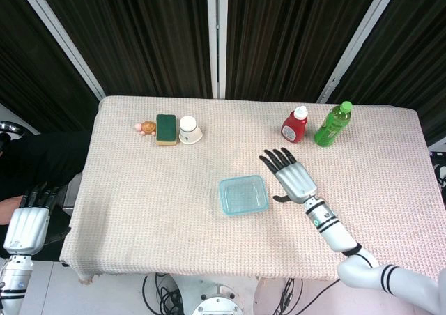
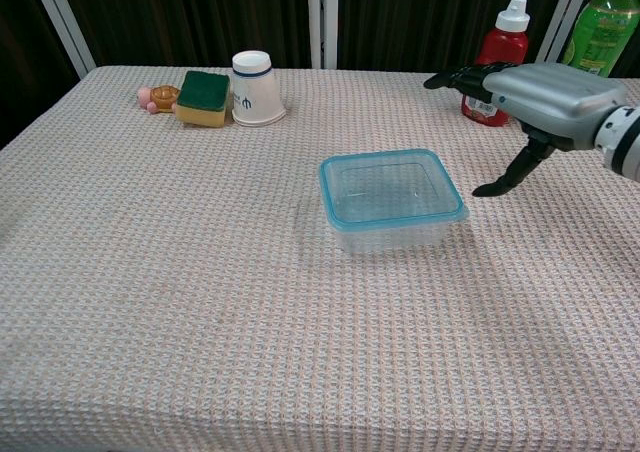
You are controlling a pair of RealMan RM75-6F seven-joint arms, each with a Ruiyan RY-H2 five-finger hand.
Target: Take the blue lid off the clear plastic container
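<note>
A clear plastic container (image 1: 243,195) (image 2: 394,204) with its blue-rimmed lid (image 2: 390,189) on sits near the middle of the table. My right hand (image 1: 293,177) (image 2: 530,97) hovers just right of it, palm down, fingers stretched out and apart, thumb hanging down, holding nothing and not touching the container. My left hand (image 1: 28,217) is off the table's left edge, raised above table height, fingers extended and empty; only the head view shows it.
A red ketchup bottle (image 1: 294,124) (image 2: 497,64) and a green bottle (image 1: 333,124) (image 2: 603,29) stand at the back right. At the back left are a small toy turtle (image 1: 145,127), a green sponge (image 1: 166,129) and an upturned paper cup (image 1: 189,129).
</note>
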